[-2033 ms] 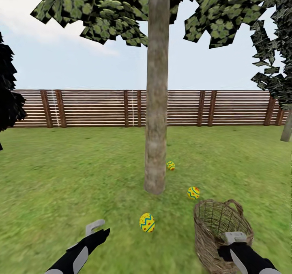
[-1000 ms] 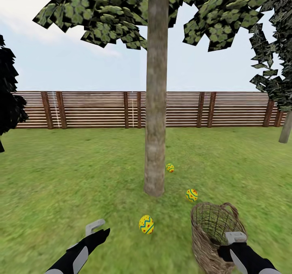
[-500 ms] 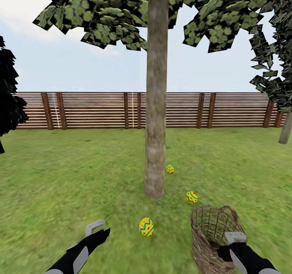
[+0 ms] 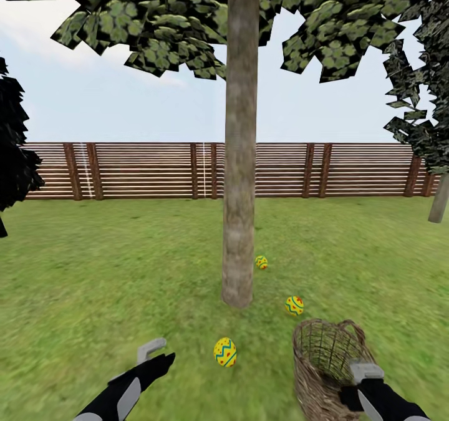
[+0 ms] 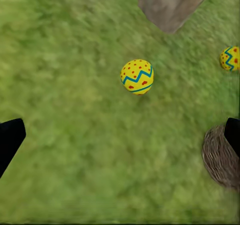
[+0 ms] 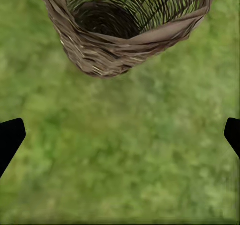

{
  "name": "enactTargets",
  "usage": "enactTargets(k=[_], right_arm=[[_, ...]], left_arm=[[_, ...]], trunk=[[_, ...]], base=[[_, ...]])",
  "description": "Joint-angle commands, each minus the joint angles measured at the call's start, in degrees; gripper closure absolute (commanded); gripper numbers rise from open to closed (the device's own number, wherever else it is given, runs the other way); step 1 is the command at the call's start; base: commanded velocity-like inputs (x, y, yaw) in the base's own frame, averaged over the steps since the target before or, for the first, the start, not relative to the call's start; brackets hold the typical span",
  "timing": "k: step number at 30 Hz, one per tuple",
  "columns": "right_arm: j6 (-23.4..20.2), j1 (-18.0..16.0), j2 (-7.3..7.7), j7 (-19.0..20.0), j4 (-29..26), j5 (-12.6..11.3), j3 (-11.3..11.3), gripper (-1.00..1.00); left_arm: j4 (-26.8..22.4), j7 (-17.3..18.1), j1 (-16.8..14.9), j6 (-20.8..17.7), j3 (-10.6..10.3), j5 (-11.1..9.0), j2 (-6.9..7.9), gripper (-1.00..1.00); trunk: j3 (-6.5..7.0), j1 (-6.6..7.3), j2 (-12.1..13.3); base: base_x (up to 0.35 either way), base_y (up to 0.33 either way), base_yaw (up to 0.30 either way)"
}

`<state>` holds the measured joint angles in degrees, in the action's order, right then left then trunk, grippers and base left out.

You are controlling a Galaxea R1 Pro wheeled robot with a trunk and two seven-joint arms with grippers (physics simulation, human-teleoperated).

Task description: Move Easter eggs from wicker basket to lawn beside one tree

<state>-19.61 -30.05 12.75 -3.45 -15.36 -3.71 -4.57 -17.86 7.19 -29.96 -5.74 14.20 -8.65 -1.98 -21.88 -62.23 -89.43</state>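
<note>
**3 eggs out, 1 basket empty**

We count 3 Easter eggs on the lawn [image 4: 125, 265] around 1 tree [image 4: 239, 159]: near egg [image 4: 225, 352], middle egg [image 4: 294, 305], far egg [image 4: 261, 262]. 1 wicker basket [image 4: 327, 362] sits empty. Left gripper [image 4: 156, 353] and right gripper [image 4: 365, 377]: jaws spread, holding nothing.

No writing, label, brand, number or sign can be read anywhere in these views. The eggs [image 4: 225, 352] carry only painted blue zigzags and red dots, not letters, and the fence [image 4: 156, 170], the tree trunk [image 4: 240, 159] and the basket [image 4: 330, 365] are all unmarked.
</note>
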Motion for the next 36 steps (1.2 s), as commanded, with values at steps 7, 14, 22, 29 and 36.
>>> enactTargets(k=[7,14,22,29,36], right_arm=[[0.00,-0.01,-1.24,-0.15,1.10,-0.44,-0.59,-1.00],[2.79,-0.01,-1.60,-0.15,4.51,-0.39,-0.56,-1.00],[8.32,-0.01,-3.25,-0.24,11.09,-0.32,-0.53,-1.00],[11.95,-0.01,-3.08,-0.24,18.02,-0.33,-0.53,-1.00],[15.83,0.08,-3.52,-0.24,20.60,-0.33,-0.61,-1.00]], left_arm=[[2.80,0.47,-0.01,-9.34,0.30,-0.27,2.23,-1.00],[6.60,0.52,-0.01,-10.71,0.33,-0.38,4.99,-1.00],[10.17,0.46,-0.01,-10.61,0.28,-0.42,5.78,-1.00],[14.24,0.45,-0.01,-10.53,0.30,-0.54,7.68,-1.00],[17.95,0.45,-0.01,-9.60,0.30,-0.57,7.92,-1.00]], trunk=[[1.19,1.55,2.78],[2.45,3.08,5.59],[3.88,4.84,8.80],[5.14,6.38,11.61],[6.40,7.92,14.41]], base=[[0.000,0.000,0.000],[0.000,0.000,0.000],[0.000,0.000,0.000],[0.000,0.000,0.000],[0.000,0.000,0.000]])
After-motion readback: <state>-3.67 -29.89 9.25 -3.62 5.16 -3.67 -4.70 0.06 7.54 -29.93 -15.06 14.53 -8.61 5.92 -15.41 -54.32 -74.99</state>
